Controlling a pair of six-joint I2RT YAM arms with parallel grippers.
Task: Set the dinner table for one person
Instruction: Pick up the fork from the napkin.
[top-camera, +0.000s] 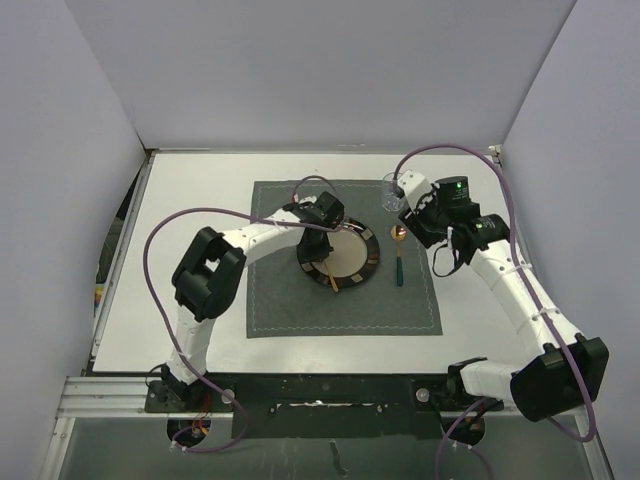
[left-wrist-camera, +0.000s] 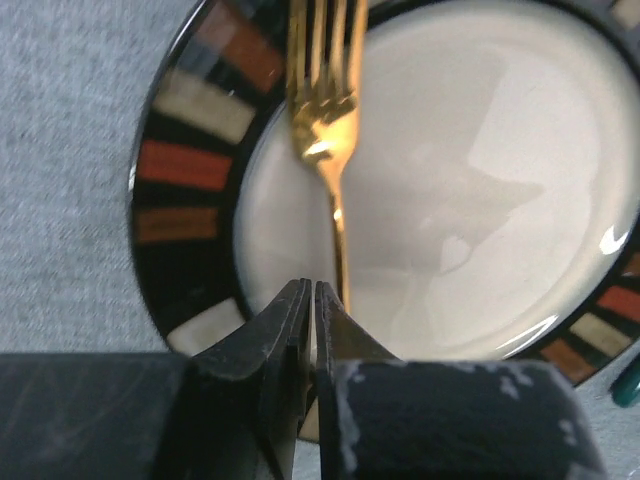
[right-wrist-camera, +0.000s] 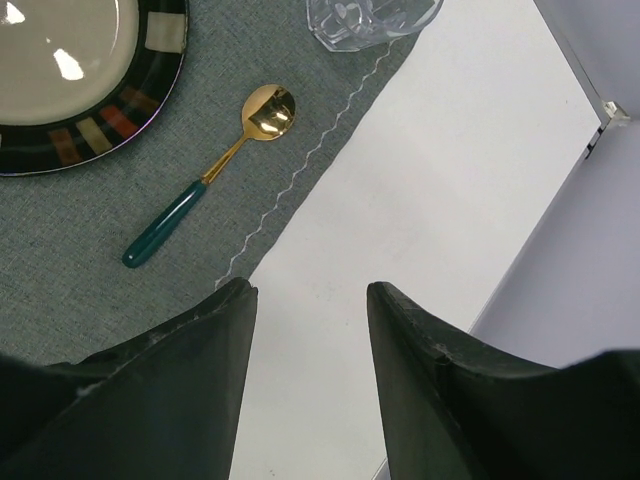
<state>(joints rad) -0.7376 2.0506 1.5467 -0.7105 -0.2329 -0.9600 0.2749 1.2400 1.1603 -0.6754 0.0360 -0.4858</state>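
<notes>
Cataloguing one place setting, partly laid.

1. Bench (top-camera: 200, 200): large plain white top that carries every other item, with the arm bases at its near edge.
2. Placemat (top-camera: 275, 300): dark grey stitched cloth, flat at mid-bench. It marks where the setting belongs.
3. Plate (top-camera: 372, 255): cream well and black rim with coloured blocks, set near the middle of the placemat as the anchor for the cutlery.
4. Fork (left-wrist-camera: 325, 120): gold, lying across the plate. Its tines reach over the rim and its handle runs back toward the left pincer. Judged out of place, since a fork belongs beside the plate, so this is probably the piece being worked on.
5. Spoon (right-wrist-camera: 205, 180): gold bowl and teal handle, flat on the placemat just right of the plate and apart from it. Judged already in position.
6. Glass (right-wrist-camera: 370, 20): clear, at the placemat's far right corner beyond the spoon, where a drink would stand.
7. Left pincer (left-wrist-camera: 314, 295): low over the plate, fingers together with only a hairline between them. The fork handle runs on past the tips, and whether it is touched cannot be told.
8. Right pincer (right-wrist-camera: 308, 290): fingers apart with nothing between them, hanging over bare bench just off the placemat's right edge. Judged to be held aside so the left arm has the plate to itself.
</notes>
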